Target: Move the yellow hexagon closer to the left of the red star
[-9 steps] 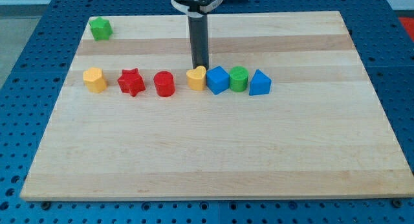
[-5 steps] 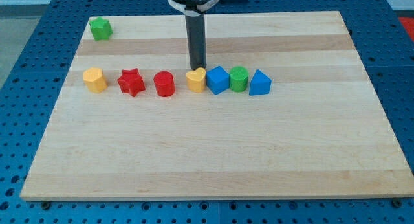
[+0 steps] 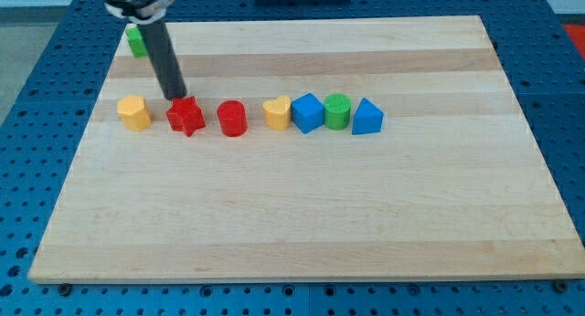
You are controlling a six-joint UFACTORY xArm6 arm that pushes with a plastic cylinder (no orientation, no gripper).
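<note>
My tip (image 3: 176,97) stands bare and pushing nothing, just above the red star (image 3: 186,115) toward the view's top, probably poised to get round to the far side of the target. The yellow hexagon (image 3: 133,112) sits just left of the tip and slightly lower, near the star's left but apart from it.

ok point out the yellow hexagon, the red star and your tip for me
yellow hexagon (image 3: 133,112): camera view, middle of its top face.
red star (image 3: 186,116): camera view, centre of the star's top.
my tip (image 3: 175,97): camera view, the rod's very end, just above the star's upper left edge.
</note>
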